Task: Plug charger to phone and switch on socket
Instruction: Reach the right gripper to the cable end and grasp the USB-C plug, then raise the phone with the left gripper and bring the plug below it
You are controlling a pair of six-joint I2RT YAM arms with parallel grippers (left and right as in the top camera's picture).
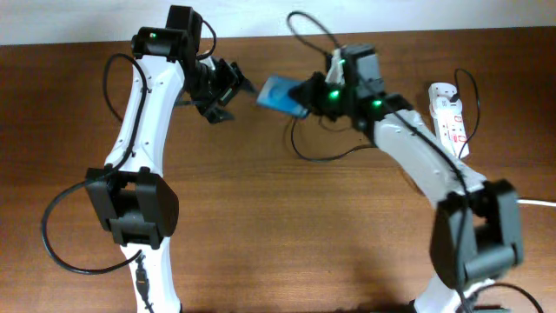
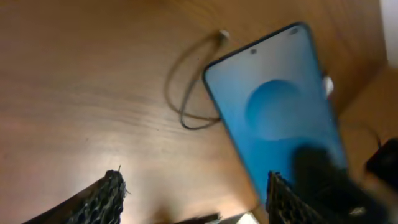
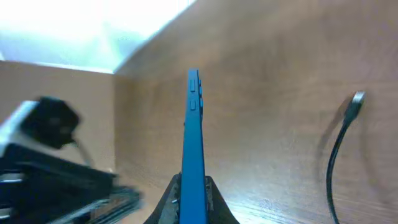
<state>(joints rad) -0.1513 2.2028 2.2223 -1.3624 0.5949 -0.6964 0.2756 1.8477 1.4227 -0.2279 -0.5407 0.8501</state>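
Open wood table (image 1: 287, 235) fills the overhead view's lower centre. At upper centre the phone (image 1: 278, 94), held up by the right gripper (image 1: 302, 99), leaves a narrow gap to the left gripper (image 1: 228, 89). The thin cable (image 3: 336, 149) loops just below; the power strip (image 1: 449, 113) lines the right edge.

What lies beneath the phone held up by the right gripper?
The wooden table and the charger, its thin cable looping, tip unplugged. The phone hides where the loop runs on.
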